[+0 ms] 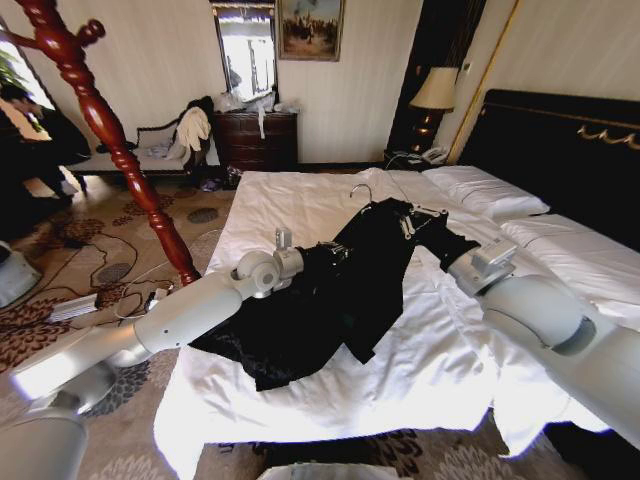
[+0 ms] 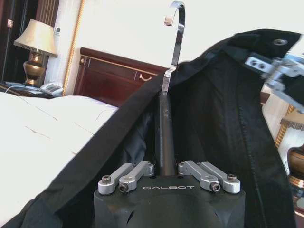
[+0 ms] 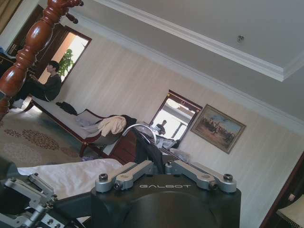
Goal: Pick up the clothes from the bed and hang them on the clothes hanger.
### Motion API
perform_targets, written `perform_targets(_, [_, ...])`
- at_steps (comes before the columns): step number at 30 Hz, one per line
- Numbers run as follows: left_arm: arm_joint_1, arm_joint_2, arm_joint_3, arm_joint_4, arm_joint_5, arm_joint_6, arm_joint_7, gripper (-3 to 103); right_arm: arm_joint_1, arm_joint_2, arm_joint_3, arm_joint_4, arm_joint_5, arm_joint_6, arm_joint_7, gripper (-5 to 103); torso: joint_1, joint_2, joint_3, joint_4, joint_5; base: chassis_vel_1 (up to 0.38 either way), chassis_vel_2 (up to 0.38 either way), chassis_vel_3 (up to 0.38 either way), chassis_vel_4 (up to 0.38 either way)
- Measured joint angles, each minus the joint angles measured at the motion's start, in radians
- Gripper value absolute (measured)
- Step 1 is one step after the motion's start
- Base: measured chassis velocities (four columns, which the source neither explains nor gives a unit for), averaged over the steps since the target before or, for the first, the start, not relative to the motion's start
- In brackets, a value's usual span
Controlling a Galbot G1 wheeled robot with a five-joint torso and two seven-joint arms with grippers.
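Clothes (image 1: 330, 300), one limp black garment, lie spread across the white sheet of the bed (image 1: 420, 380), with the lower hem nearest the foot of the bed and the collar end raised toward the pillows. Left gripper (image 1: 322, 257) reaches in from the left side of the bed and sits inside the garment. In the left wrist view, its fingers (image 2: 124, 176) are closed on the black stem of the clothes hanger (image 2: 165, 137), with black fabric draped along both sides of that stem and the silver hook standing clear above the collar. Right gripper (image 1: 418, 222) comes in from the right side of the bed and meets the garment at the shoulder just beside the hook. Its fingers are closed. Beyond the garment, white pillows (image 1: 485, 190) rest against the black headboard (image 1: 560, 150). Left of the bed stands a reddish-brown wooden coat stand (image 1: 105, 125). Farther back, a dark dresser (image 1: 258, 140) stands against the wall.
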State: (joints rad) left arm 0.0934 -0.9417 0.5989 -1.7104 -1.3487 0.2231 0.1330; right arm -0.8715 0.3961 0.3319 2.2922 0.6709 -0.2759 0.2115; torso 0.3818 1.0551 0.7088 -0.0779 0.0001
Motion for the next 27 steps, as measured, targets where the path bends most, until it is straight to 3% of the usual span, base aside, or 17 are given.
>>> perform_targets(12, [-0.012, -0.006, -0.02, -0.002, -0.033, 0.0, -0.024, 15, 0.006, 0.047, -0.075, 0.011, -0.028, -0.016, 0.001, 0, 0.0, 0.0, 0.0, 0.0, 0.0, 0.0, 0.0, 0.0, 0.0])
perform_targets(23, [-0.017, 0.002, -0.027, -0.006, -0.037, 0.0, -0.029, 15, -0.023, 0.035, -0.088, 0.039, -0.03, -0.018, -0.022, -3, 0.0, 0.0, 0.0, -0.0001, -0.0002, 0.0, 0.0, 0.0, 0.0])
perform_targets(27, [-0.023, 0.005, -0.034, -0.008, -0.044, 0.0, -0.031, 15, -0.045, 0.038, -0.066, 0.037, -0.002, -0.003, -0.046, 17, 0.0, 0.0, 0.0, -0.0001, -0.0001, 0.0, 0.0, 0.0, 0.0])
